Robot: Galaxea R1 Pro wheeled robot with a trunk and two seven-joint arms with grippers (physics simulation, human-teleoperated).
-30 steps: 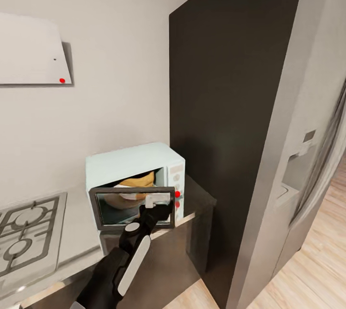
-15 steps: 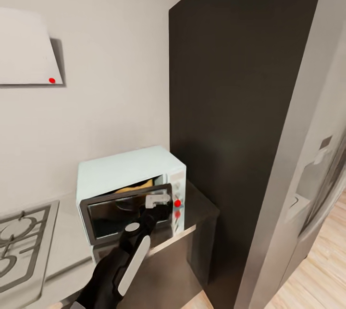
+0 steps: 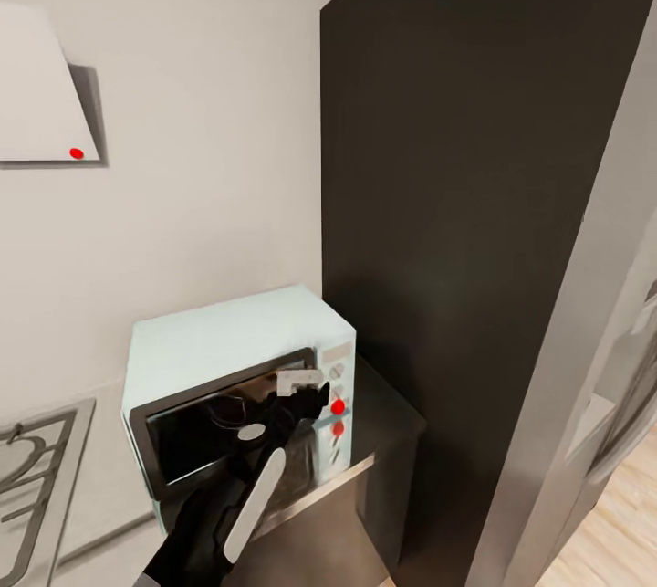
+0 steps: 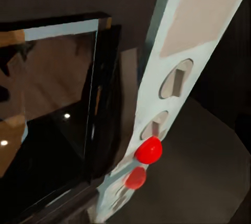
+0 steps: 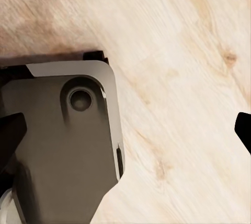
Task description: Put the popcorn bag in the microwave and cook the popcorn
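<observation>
Head view, left claw [image 3: 306, 391] against microwave [image 3: 228, 345] door [image 3: 214, 427]

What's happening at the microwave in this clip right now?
The robot's left arm reaches to the microwave on the countertop, its left gripper at the dark glass door's edge beside the white knob panel. The door looks almost shut. Two red dots show on the panel. The popcorn bag cannot be made out through the glass.

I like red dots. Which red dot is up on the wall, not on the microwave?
The red dot on the white hood's corner. The microwave has two red dots by its knobs, beside the left gripper.
</observation>
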